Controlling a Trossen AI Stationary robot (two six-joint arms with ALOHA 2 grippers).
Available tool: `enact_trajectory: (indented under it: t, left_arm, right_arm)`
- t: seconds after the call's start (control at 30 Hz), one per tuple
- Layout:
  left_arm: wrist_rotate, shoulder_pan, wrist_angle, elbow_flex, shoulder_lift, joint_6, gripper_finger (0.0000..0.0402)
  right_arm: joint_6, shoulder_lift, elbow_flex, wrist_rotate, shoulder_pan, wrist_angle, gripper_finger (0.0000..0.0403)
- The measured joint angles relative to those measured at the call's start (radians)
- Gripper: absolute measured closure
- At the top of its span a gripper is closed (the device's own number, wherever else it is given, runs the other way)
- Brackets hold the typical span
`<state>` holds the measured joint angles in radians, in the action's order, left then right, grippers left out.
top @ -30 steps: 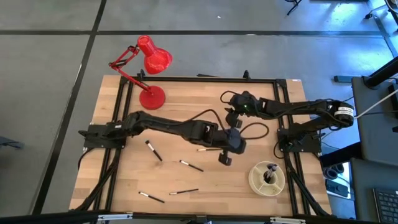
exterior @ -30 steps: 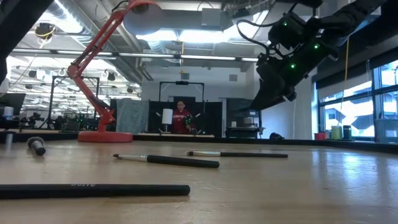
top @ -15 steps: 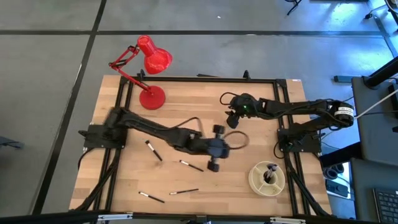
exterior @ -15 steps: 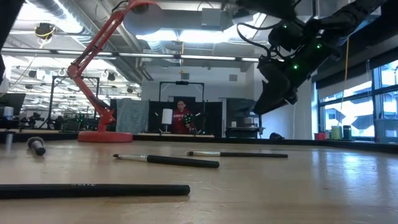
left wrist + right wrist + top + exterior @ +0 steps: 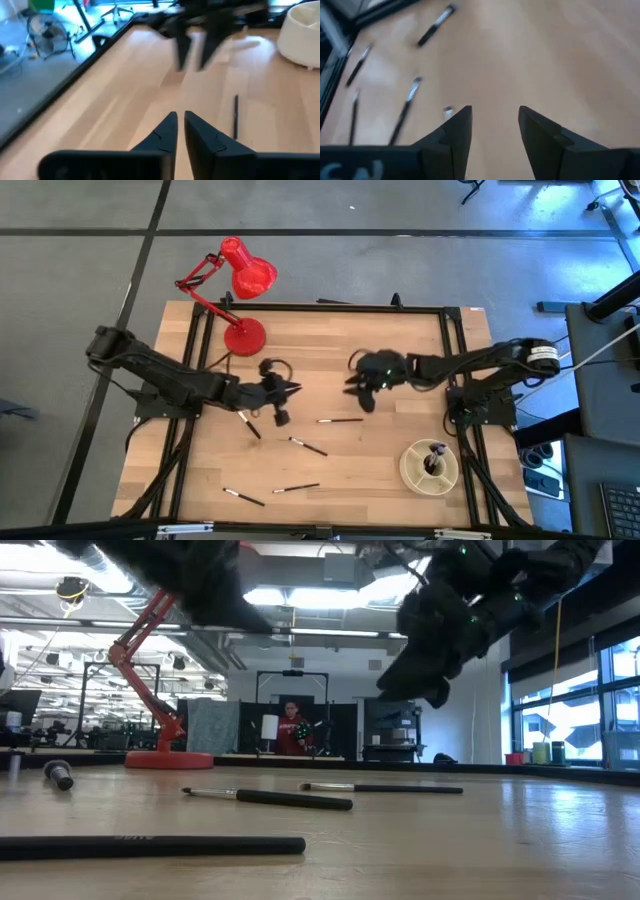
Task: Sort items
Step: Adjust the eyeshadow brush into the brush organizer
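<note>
Hovering left gripper [image 5: 287, 389] fingers nearly closed, right gripper [image 5: 352, 385] fingers parted, nearest brush lettered.

Both arms and the wrist-view brushes [image 5: 405, 107] are blurred.

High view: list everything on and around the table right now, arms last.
Makeup brushes: five loose, black handles, lying apart on the wood.
Brushes in dish: count unclear, dark, standing up.
Dish: one, cream, by the right arm's base.
Desk lamp: one, red, corner diagonally opposite the dish.
Table: one, light wood, black frame.
Person: one, red top, far behind the table.
Left gripper: dark, shut, empty, mid-table.
Right gripper: dark, open, empty, facing the left.
</note>
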<state>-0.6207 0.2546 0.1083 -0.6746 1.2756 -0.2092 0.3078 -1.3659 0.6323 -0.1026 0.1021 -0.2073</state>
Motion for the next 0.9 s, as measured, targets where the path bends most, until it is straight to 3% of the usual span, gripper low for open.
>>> enact_trajectory:
  t: [0.27, 0.53, 0.7, 0.9]
  left_arm:
    - [-0.033, -0.032, 0.285, 0.244, -0.046, -0.033, 0.0307]
    - [-0.015, -0.055, 0.286, 0.274, -0.033, -0.042, 0.0286]
    - [-0.015, -0.051, 0.283, 0.290, -0.033, -0.089, 0.0286]
    - [-0.030, -0.038, 0.193, 0.308, -0.033, -0.166, 0.0289]
  right_arm:
    - [-0.051, -0.254, 0.282, 0.023, -0.197, 0.142, 0.0240]
    - [-0.150, -0.575, 0.709, 0.116, -0.235, 0.685, 0.0240]
    - [-0.212, -0.678, 0.851, 0.122, -0.233, 0.767, 0.0240]
    - [-0.253, -0.714, 0.888, 0.119, -0.225, 0.765, 0.0241]
